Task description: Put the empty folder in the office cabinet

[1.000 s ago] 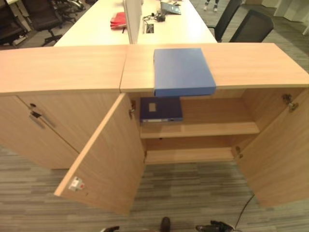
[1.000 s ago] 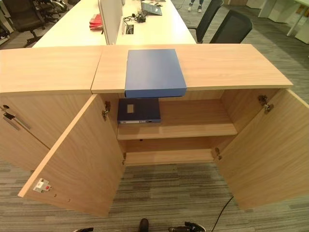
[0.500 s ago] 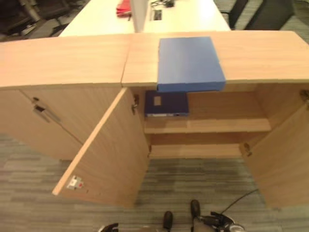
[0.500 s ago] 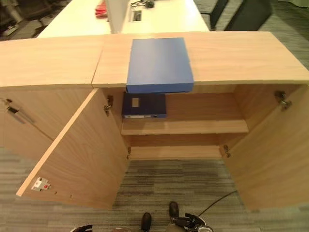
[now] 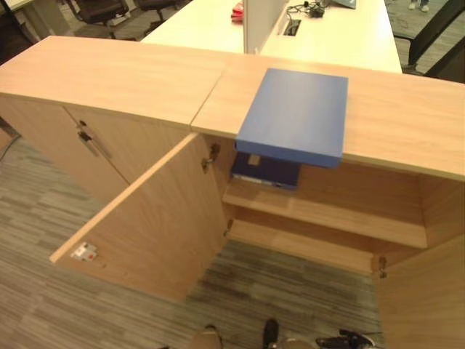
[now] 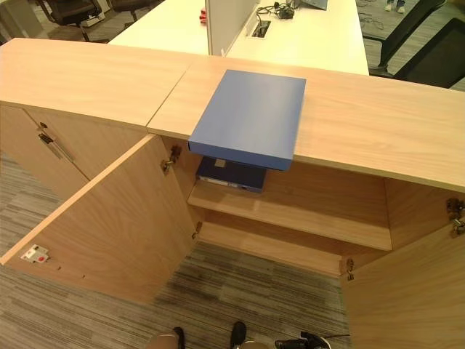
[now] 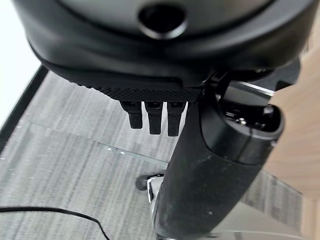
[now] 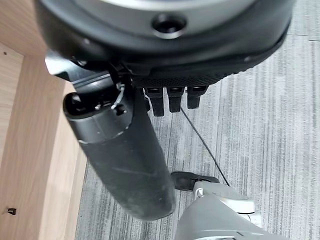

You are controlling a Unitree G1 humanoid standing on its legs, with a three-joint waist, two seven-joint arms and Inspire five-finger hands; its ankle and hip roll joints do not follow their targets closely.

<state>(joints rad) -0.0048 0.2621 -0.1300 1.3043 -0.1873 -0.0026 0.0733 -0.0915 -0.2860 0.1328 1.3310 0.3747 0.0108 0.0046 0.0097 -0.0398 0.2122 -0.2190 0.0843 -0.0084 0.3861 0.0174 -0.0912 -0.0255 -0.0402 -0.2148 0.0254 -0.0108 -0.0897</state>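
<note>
Both hands hang low by the floor: left hand (image 7: 210, 165) and right hand (image 8: 125, 150) hold nothing, fingers apparently straight and relaxed. Well above and ahead of them, the folder (image 6: 251, 116) lies flat on the cabinet (image 6: 378, 120) top, its near edge overhanging. Judged stiff, light, smooth-faced: grip that overhanging edge. Another folder (image 6: 232, 174) occupies the shelf (image 6: 305, 218) below.

Blue folder (image 6: 251, 116) lies flat on the office cabinet (image 6: 378, 123) top, overhanging the open compartment
</note>
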